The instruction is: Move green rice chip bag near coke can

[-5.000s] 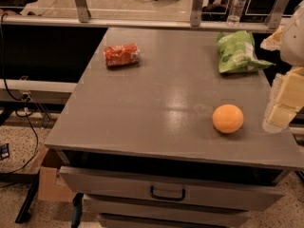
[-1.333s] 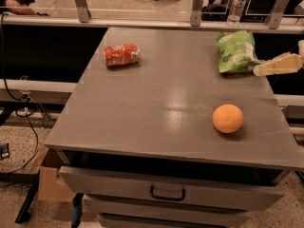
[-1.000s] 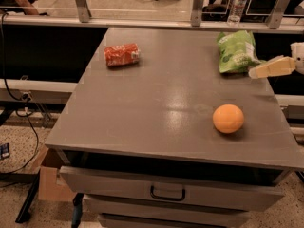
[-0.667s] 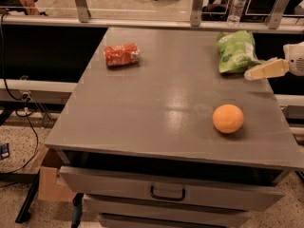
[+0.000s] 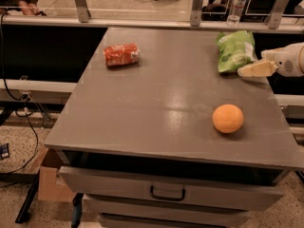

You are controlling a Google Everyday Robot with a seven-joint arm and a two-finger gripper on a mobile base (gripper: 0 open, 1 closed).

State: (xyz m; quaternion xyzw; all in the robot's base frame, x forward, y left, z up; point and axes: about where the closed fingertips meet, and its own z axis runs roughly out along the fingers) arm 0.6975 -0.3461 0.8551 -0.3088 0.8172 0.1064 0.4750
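Nearest, under the gray surface [image 5: 156, 108], a drawer [image 5: 167, 194] with a dark handle stands slightly open. On the near right of the surface sits an orange [image 5: 228, 118], by itself. Farther back, my hand [image 5: 250, 70] reaches in from the right edge, pointing left, low over the surface; its fingers are apart. Its tip is just beside the near right corner of the green chip bag [image 5: 234, 50], which lies at the far right. The red can [image 5: 121, 54] lies on its side at the far left, well apart from the bag and my hand. A water bottle [image 5: 236, 4] stands beyond the far edge.
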